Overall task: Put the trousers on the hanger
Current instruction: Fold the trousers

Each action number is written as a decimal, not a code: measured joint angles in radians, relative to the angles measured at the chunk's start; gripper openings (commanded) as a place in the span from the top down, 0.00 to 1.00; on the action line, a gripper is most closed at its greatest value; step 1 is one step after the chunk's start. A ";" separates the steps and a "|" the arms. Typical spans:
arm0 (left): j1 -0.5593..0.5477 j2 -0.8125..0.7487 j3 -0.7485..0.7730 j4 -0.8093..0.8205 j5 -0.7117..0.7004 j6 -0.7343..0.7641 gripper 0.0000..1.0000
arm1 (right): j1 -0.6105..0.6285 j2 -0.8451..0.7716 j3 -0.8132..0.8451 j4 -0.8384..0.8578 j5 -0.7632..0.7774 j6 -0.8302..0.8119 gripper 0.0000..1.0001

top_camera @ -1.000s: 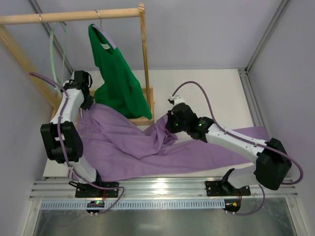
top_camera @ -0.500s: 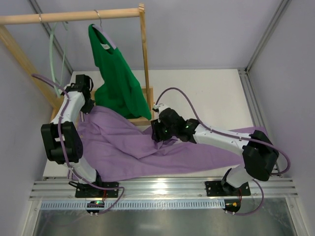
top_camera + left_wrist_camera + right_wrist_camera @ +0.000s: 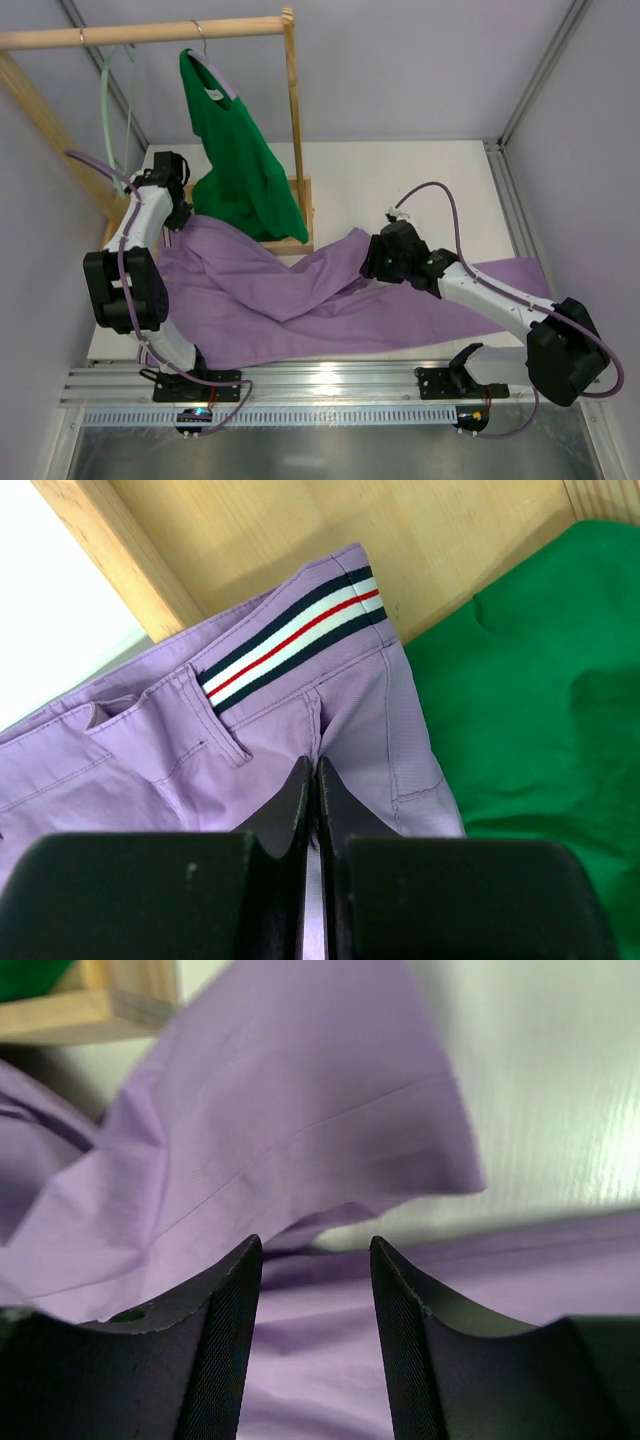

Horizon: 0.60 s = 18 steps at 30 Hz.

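Left fingers [image 3: 288,815] pinch the trousers [image 3: 150,750] — right fingers [image 3: 222,1335] parted, empty, just above them

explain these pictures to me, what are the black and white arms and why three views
These are two robot arms bolted to a table. One picture looks down from above; the other two come from a camera on each wrist. Lilac trousers lie spread across the table. The left gripper is shut on them just below the striped waistband; the right gripper is open above the fabric, holding nothing. Behind, a wooden rack carries a green top and an empty pale mint hanger.
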 measured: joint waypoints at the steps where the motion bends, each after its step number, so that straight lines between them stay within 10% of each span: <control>1: 0.000 0.000 0.000 0.000 0.000 0.000 1.00 | -0.001 0.000 -0.020 0.001 0.003 0.002 0.50; 18: 0.000 0.000 0.000 0.003 0.000 0.017 1.00 | -0.037 0.001 -0.185 0.141 0.073 -0.080 0.58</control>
